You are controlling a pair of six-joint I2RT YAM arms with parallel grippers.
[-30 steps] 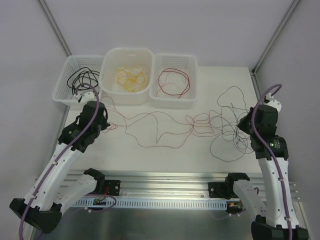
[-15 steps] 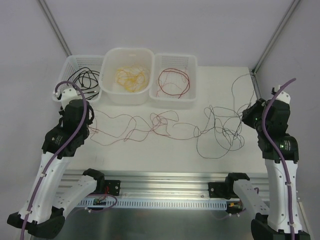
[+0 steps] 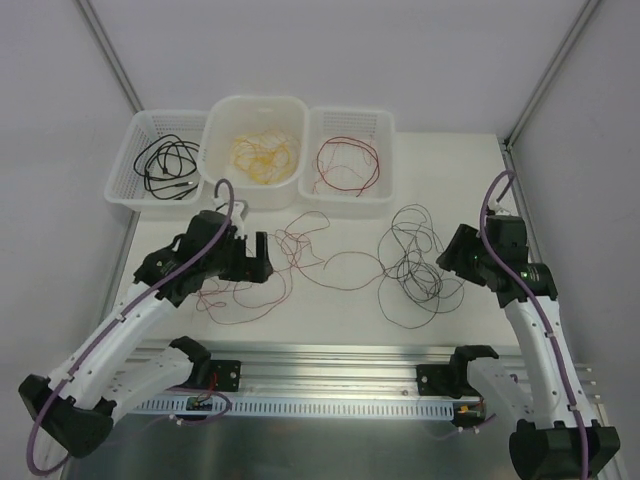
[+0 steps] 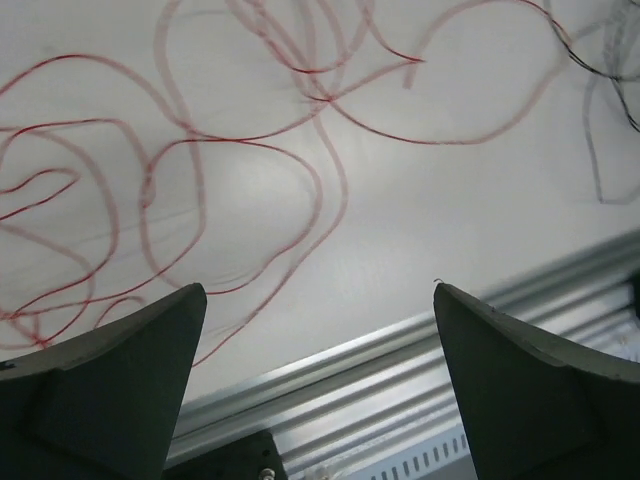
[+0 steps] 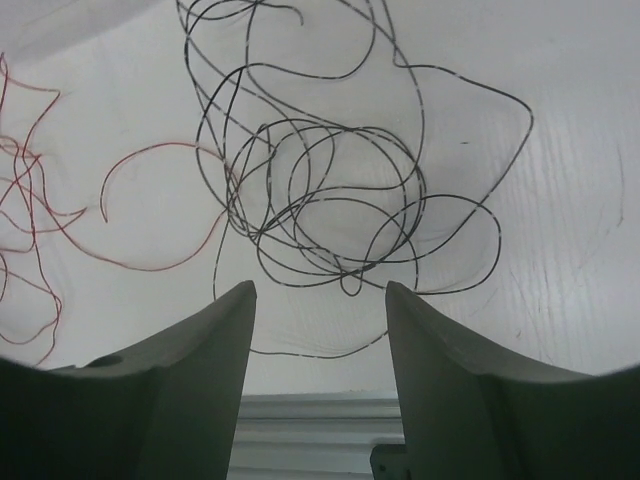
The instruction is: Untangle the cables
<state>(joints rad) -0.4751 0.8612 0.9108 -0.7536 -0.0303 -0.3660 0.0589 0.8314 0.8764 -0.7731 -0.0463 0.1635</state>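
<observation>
Starting from the top view, note the red cable (image 3: 300, 262) sprawled left of centre on the desk (image 3: 335, 315) by the left gripper (image 3: 258, 262), the black cable (image 3: 410, 268) bunched right of centre by the right gripper (image 3: 450, 256). In the left wrist view, find left fingers (image 4: 110, 380) spread wide and empty below red loops: close on one strand, never a crossing. In the right wrist view, find right fingers (image 5: 460, 380) parted, empty, under the black coil: take an outer loop, draw slowly away from red.

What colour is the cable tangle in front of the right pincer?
Black; the cable tangle shows best in the right wrist view.
</observation>
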